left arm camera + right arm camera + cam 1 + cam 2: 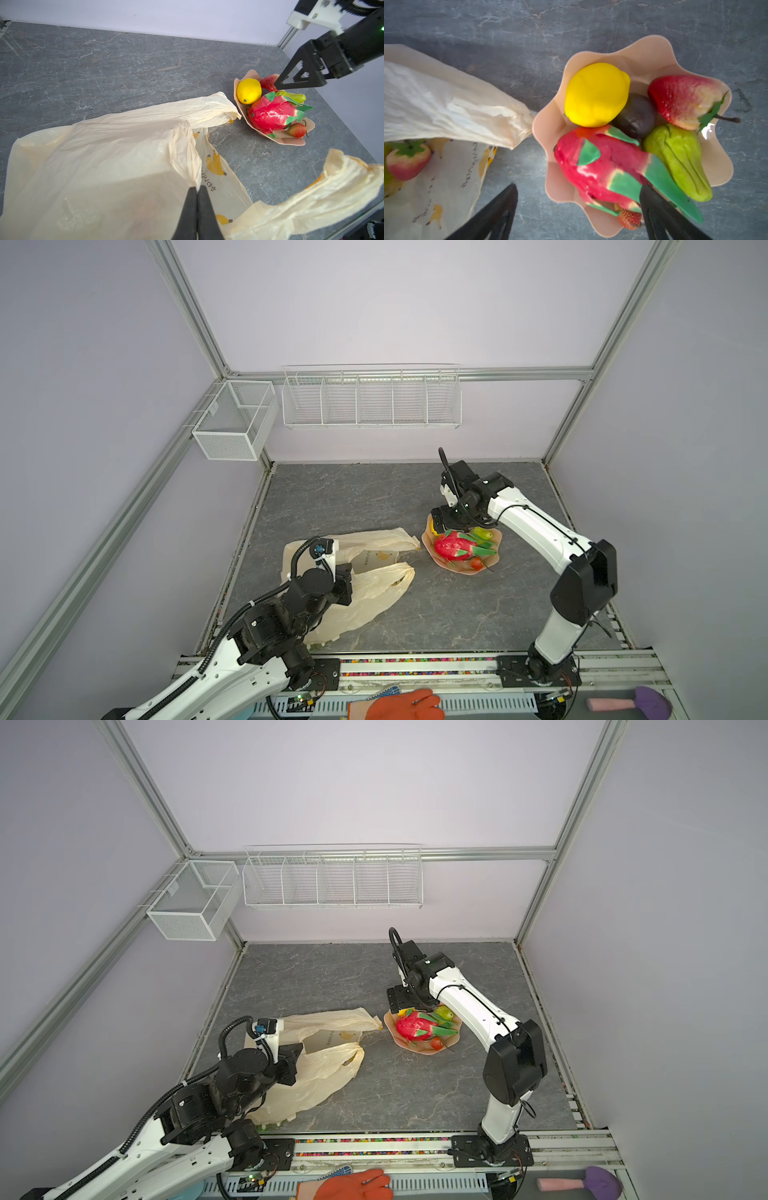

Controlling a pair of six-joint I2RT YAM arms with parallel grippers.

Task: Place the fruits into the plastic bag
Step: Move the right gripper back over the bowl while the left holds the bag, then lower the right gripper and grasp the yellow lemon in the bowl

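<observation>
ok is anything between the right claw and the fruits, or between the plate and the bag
Nothing visible. The right claw hangs open above the fruits on the plate; only bare table separates plate from plastic bag, whose edge the left claw pinches.

A: Where do the top views look from?
B: High at the front, above the arm bases, tilted down over the whole bench toward the back wall. Both top views take in nearly the same scene.
A: And the wrist views?
B: The left one sits low behind the left claw, facing across the plastic bag to the plate. The right one looks straight down, very near — it shares that plate and the bag's edge.
</observation>
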